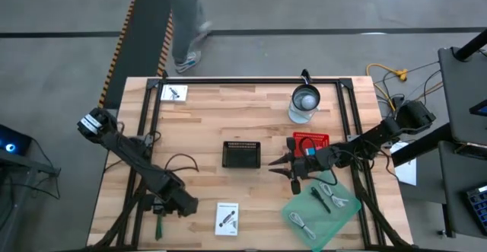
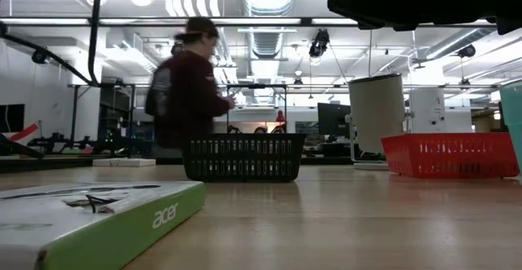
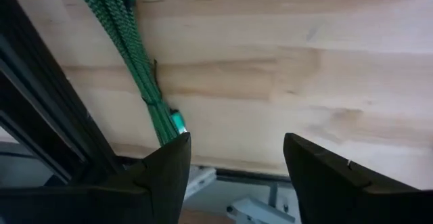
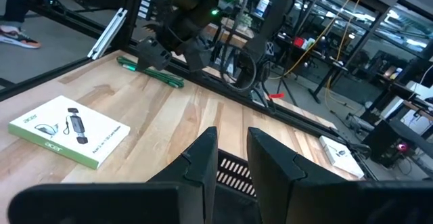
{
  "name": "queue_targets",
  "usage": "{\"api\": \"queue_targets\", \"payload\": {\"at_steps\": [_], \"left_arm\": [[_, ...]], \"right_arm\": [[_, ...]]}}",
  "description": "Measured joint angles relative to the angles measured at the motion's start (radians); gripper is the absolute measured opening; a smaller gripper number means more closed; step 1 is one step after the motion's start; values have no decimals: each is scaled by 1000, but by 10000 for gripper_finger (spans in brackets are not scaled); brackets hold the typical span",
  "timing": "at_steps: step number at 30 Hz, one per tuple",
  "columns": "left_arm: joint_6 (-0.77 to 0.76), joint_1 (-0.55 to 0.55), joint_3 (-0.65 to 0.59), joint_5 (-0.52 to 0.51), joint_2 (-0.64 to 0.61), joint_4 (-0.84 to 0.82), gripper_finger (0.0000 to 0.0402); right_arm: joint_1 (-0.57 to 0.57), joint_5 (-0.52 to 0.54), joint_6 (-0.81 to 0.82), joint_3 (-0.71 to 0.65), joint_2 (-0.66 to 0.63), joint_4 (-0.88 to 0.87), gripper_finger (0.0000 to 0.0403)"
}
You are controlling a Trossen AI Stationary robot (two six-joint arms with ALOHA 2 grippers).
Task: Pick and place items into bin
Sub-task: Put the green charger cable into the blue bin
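Note:
My left gripper (image 1: 173,206) hovers open over the table's near left corner, pointing steeply down. The long green strip (image 3: 132,55) lies flat on the wood beside the table's dark edge rail; its end is next to one finger (image 3: 169,166) and outside the gap. In the high view the strip (image 1: 160,226) shows just nearward of that gripper. The black mesh bin (image 1: 242,154) stands at the table's middle. My right gripper (image 4: 231,136) hangs level just right of the bin, fingers a narrow gap apart with nothing between them.
A green-edged white box (image 1: 227,218) lies at the near edge, a white card (image 1: 175,93) at the far left. A red basket (image 1: 310,140), a white cylinder (image 1: 305,103) and a green mat with cables (image 1: 323,206) fill the right side. A person (image 2: 189,90) moves beyond the far edge.

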Motion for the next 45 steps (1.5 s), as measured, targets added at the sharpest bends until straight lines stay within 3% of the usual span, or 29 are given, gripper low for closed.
{"api": "queue_targets", "payload": {"at_steps": [10, 31, 45], "left_arm": [[-98, -46, 0, 108, 37, 10, 219], [-128, -144, -14, 62, 37, 22, 219], [-125, -230, -41, -52, 37, 26, 219]], "right_arm": [[0, 0, 0, 3, 1, -27, 68], [1, 0, 0, 3, 1, -27, 68], [0, 0, -9, 3, 1, -27, 68]]}}
